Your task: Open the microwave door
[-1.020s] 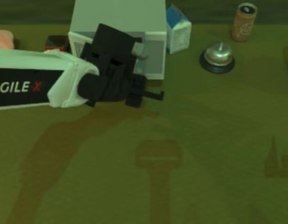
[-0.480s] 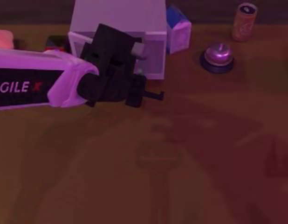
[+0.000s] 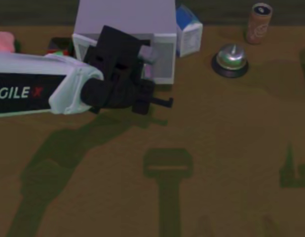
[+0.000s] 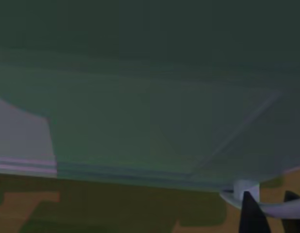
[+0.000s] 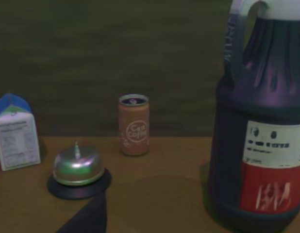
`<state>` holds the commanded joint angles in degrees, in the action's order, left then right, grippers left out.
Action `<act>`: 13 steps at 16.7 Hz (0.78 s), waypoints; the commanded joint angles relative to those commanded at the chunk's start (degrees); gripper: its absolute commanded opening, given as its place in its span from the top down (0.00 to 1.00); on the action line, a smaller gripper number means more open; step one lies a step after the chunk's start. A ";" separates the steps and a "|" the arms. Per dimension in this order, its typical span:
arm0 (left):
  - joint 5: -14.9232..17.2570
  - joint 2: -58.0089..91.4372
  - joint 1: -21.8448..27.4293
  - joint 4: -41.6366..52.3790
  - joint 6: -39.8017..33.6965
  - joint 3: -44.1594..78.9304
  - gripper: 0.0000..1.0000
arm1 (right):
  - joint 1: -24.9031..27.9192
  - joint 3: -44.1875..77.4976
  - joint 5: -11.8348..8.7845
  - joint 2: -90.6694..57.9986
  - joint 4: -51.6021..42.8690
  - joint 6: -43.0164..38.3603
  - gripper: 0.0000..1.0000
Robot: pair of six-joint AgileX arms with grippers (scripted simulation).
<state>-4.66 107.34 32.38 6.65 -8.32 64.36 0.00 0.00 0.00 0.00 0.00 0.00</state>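
Note:
The white microwave [image 3: 125, 15] stands at the back of the table, left of centre. Its door [image 3: 162, 57] with the grey window faces the front. My left arm reaches in from the left, its black wrist [image 3: 115, 74] covering most of the door from above. In the left wrist view the door window [image 4: 140, 121] fills the picture. My left gripper [image 4: 270, 213] has one dark fingertip on each side of the pale door handle [image 4: 244, 187], shut on it. My right arm is out of the top view; only one dark finger [image 5: 89, 216] shows.
A blue-and-white milk carton [image 3: 188, 30] stands right beside the microwave. A silver bell [image 3: 230, 59] and an orange can [image 3: 258, 23] sit at the back right. A large dark jug [image 5: 261, 121] stands close to my right gripper. A pink object [image 3: 2, 42] lies at the far left.

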 joint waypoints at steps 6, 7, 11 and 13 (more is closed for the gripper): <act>1.48 -1.32 -1.09 -0.73 2.38 -1.59 1.00 | 0.00 0.00 0.00 0.00 0.00 0.00 0.00; 1.48 -1.32 -1.09 -0.73 2.38 -1.59 1.00 | 0.00 0.00 0.00 0.00 0.00 0.00 0.00; 1.48 -1.32 -1.09 -0.73 2.38 -1.59 1.00 | 0.00 0.00 0.00 0.00 0.00 0.00 0.00; 1.48 -1.32 -1.09 -0.73 2.38 -1.59 1.00 | 0.00 0.00 0.00 0.00 0.00 0.00 0.00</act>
<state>-3.18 106.02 31.29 5.92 -5.94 62.77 0.00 0.00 0.00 0.00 0.00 0.00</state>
